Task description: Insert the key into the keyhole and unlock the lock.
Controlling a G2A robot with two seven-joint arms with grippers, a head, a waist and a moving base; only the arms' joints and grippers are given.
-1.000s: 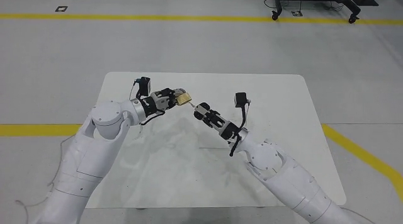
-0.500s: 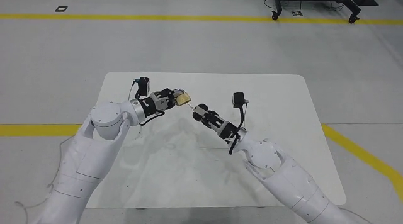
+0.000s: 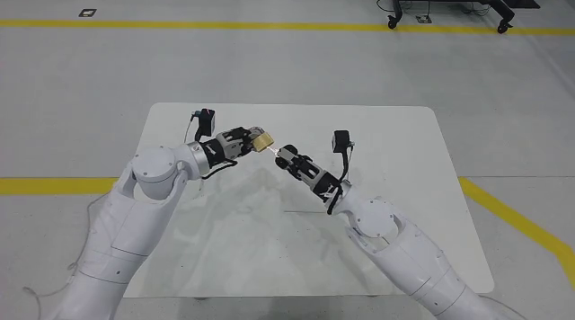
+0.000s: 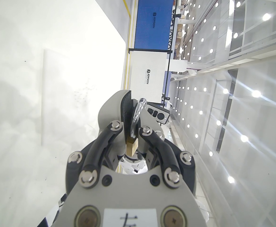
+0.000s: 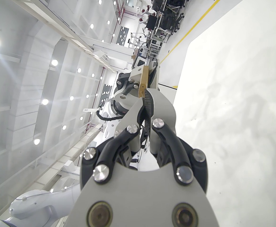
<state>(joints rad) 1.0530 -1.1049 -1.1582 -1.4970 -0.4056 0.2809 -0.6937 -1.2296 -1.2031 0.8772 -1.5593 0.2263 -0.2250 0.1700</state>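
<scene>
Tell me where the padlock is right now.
In the top view the padlock is clamped in the left end effector above the far half of the table, left of its middle, with the right end effector close beside it.

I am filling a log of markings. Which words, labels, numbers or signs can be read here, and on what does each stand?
Blue panel: white brand print, sideways; left unquoted.
White panel: dark brand print, sideways; left unquoted.
White label behind the left gripper: one handwritten character, cut by the picture's edge.
Floor plate: too small to read.
Lock, key: no print legible.
</scene>
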